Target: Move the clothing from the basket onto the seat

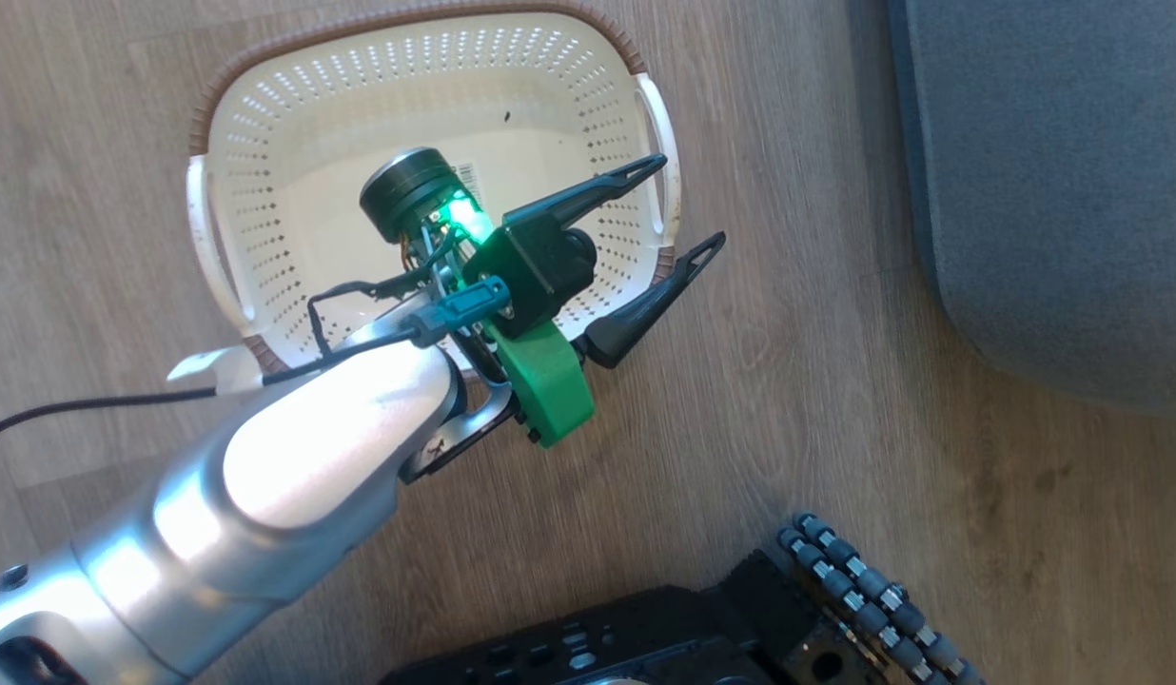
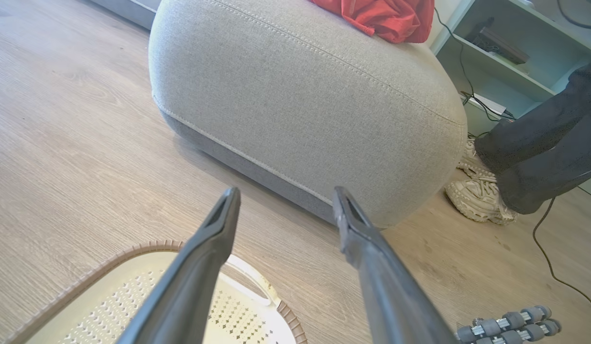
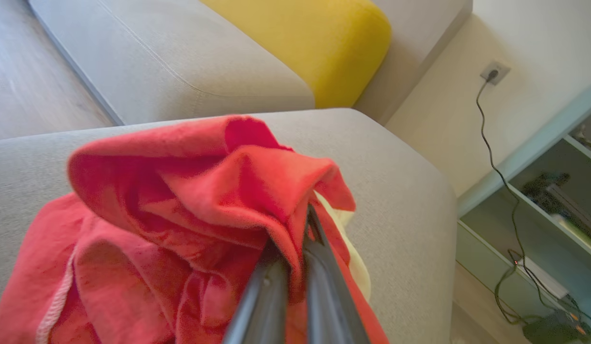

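The cream perforated basket [image 1: 264, 124] with its brown rim stands on the wooden floor, holding nothing but a label sticker. My left gripper [image 1: 688, 202] hovers over the basket's right handle, open with nothing between its fingers. In the left wrist view the left gripper [image 2: 286, 193] points at the grey seat [image 2: 300, 105], with the basket [image 2: 109, 296] below it. Red clothing [image 2: 386, 16] lies bunched on top of the seat. My right gripper [image 3: 295, 234] is shut on a fold of the red clothing [image 3: 190, 191] over the seat [image 3: 400, 191]; white trim shows by the fingers.
A person's dark trouser legs [image 2: 544, 153] and pale shoes [image 2: 477, 196] are beside the seat. A shelf unit [image 2: 510, 48] with cables stands behind. A yellow cushion [image 3: 300, 43] sits on a grey sofa [image 3: 157, 62]. My black base [image 1: 645, 637] and its rollers [image 1: 873, 599] are near.
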